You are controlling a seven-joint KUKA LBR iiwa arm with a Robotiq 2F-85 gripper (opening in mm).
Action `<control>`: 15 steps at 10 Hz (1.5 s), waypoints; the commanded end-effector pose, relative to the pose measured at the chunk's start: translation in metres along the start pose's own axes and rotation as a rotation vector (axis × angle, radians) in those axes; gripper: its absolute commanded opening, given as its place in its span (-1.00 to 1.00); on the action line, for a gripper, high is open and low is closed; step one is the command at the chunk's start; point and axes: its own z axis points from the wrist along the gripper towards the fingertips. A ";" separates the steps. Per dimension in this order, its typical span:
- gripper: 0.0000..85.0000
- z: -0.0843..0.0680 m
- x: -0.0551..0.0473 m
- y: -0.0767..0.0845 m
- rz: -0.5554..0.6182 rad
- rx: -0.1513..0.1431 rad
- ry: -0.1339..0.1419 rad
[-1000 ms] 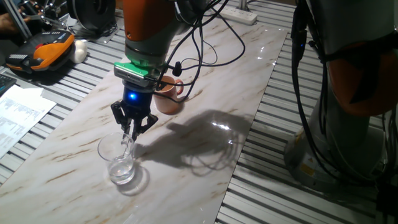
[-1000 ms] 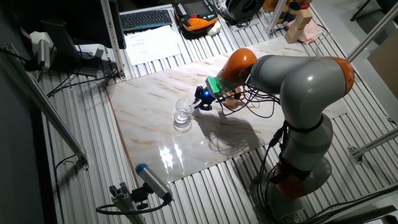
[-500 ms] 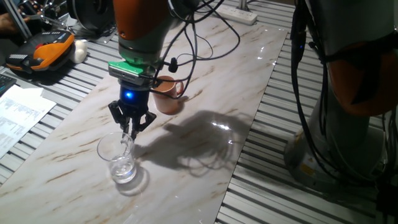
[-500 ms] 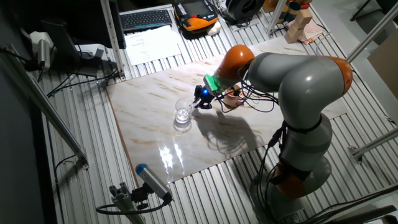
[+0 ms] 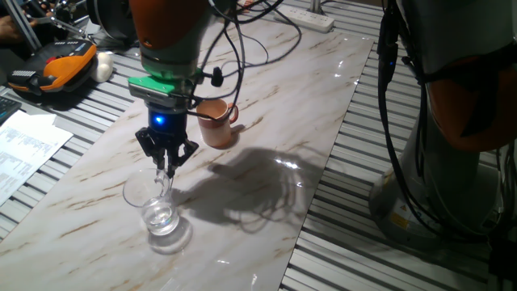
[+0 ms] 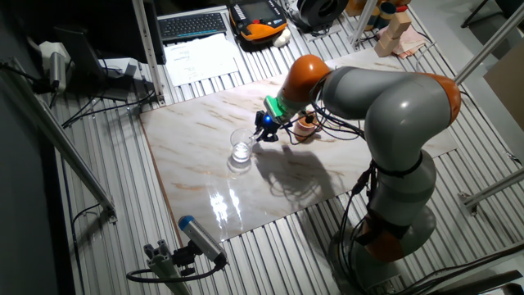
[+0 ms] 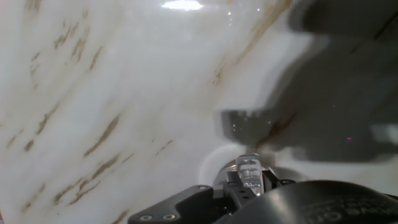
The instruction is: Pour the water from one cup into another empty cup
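Now the gripper (image 5: 166, 164) sits a little farther toward 9 o'clock in one fixed view than it did a second ago, and the glass mug (image 5: 153, 204) has gone with it, moving slightly the same way above the marble table (image 5: 266, 105). The fingers are clenched on the mug's handle (image 5: 167, 182), at the mug's 1 o'clock side, with the blue light on the hand lit just above. The mug is held upright just above the slab, and the water (image 5: 159, 218) lies as a shallow layer in its bottom. The brown mug (image 5: 216, 123) has not moved; it stands at about 1 o'clock from the glass mug, well apart from it, handle pointing to 3 o'clock. To the glass mug's 9 o'clock there is bare marble up to the slab's edge, then the ribbed metal bench with papers (image 5: 24, 149). Toward 3 o'clock a broad stretch of slab lies open, crossed only by the arm's shadow. In the hand view the handle (image 7: 250, 172) shows pinched at the lower edge, the glass blurred beyond it.
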 end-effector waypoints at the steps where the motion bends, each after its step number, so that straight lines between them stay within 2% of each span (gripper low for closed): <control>1: -1.00 -0.003 0.000 0.001 -0.005 0.010 -0.005; 3: -1.00 -0.007 0.001 0.003 -0.014 0.021 -0.008; 10: -1.00 -0.035 0.001 0.014 -0.022 0.005 0.024; 11: -1.00 -0.036 0.000 0.015 -0.026 0.012 0.015; 13: -1.00 -0.040 0.002 0.015 -0.034 0.045 -0.023; 15: -1.00 -0.049 0.005 0.013 -0.037 0.046 -0.023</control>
